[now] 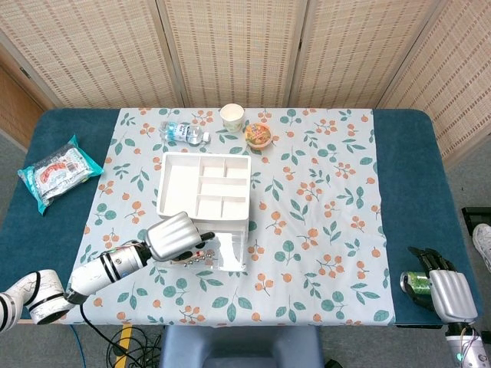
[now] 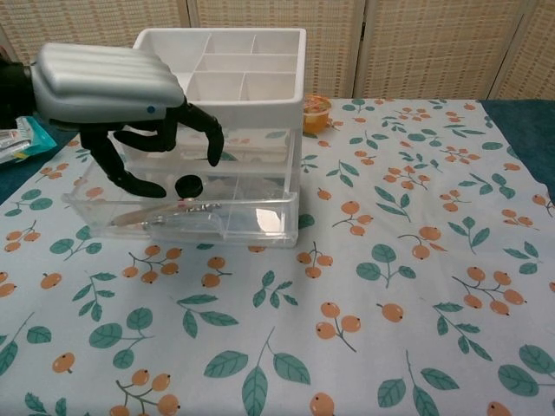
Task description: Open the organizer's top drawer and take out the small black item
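Black item (image 2: 188,185), 1, in open drawer (image 2: 251,221), left hand (image 2: 121,95) above

The left hand (image 2: 121,95) reaches forward from the lower left with its silver back turned up, dark fingers (image 2: 206,134) spread and curled downward, holding nothing. Its white forearm runs back toward the lower-left corner. The right hand (image 1: 445,290) rests far off at the lower right, fingers wrapped around a green can (image 1: 415,283).
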Tool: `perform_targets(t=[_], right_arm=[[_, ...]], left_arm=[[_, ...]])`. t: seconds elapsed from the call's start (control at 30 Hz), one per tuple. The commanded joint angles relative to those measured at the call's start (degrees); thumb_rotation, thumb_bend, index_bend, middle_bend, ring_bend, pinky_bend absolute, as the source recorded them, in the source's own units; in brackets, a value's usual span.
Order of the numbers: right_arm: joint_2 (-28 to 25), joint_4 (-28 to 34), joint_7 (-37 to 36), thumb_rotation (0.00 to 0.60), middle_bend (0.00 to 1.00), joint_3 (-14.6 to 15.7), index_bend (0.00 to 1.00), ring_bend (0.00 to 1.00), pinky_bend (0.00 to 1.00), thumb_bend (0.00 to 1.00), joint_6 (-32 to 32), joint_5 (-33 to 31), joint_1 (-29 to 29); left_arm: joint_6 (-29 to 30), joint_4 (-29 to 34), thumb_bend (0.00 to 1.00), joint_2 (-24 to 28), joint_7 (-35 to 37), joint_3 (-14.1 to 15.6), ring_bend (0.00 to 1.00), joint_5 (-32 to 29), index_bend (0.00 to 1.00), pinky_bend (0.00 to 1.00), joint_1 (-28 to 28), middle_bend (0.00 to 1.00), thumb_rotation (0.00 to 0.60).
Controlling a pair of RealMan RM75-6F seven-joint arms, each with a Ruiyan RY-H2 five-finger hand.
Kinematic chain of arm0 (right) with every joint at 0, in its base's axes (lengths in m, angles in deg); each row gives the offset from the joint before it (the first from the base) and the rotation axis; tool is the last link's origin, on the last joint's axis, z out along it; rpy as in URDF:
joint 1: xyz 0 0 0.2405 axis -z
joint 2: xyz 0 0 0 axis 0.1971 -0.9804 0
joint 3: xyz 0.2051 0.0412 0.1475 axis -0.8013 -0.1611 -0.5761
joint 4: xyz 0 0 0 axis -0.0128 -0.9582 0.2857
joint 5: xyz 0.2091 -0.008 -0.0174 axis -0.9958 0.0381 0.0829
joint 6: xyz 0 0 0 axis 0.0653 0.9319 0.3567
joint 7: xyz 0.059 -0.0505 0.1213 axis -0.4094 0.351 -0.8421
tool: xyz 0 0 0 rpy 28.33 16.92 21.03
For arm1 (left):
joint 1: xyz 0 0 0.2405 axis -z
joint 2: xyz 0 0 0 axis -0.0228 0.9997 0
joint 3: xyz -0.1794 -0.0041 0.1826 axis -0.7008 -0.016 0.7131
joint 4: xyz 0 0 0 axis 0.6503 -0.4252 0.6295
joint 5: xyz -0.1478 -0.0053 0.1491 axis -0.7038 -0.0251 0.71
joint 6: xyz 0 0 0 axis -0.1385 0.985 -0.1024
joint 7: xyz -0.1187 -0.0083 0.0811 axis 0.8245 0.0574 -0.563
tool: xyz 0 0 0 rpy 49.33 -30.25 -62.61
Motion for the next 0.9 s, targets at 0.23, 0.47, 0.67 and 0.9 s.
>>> perform_targets(t=[0.23, 0.47, 0.67, 0.9], right_arm=[[0.0, 0.0, 0.1, 0.6, 0.24, 0.0, 0.14, 0.19, 0.25, 0.33, -0.1, -0.1, 0.0], [0.1, 0.0, 0.1, 0.6, 0.24, 0.0, 0.14, 0.19, 0.25, 0.33, -0.2, -0.1, 0.0], [0.1, 0.0, 0.1, 0.6, 0.24, 0.1, 0.14, 0.19, 0.25, 0.33, -0.1, -0.2, 0.1], [0.1, 0.1, 0.1, 0.6, 0.24, 0.1, 0.14, 0.19, 0.25, 0.33, -0.1, -0.2, 0.2]], left_arm=[[1.8, -2.9, 0.24, -1.9, -4.3, 0.3, 1.0, 2.0, 0.36, 1.0, -0.4, 0.95, 0.6], [1.1, -3.1, 0.24, -2.4, -8.5, 0.3, 1.0, 1.5, 0.35, 1.0, -0.7, 0.95, 0.6], [1.2, -3.2, 0.24, -2.9, -10.8, 0.1, 1.0, 1.1, 0.36, 1.0, -0.9, 0.95, 0.6], [1.0, -3.8, 0.24, -3.6, -13.5, -0.2, 1.0, 0.8, 0.37, 1.0, -1.0, 0.95, 0.6]])
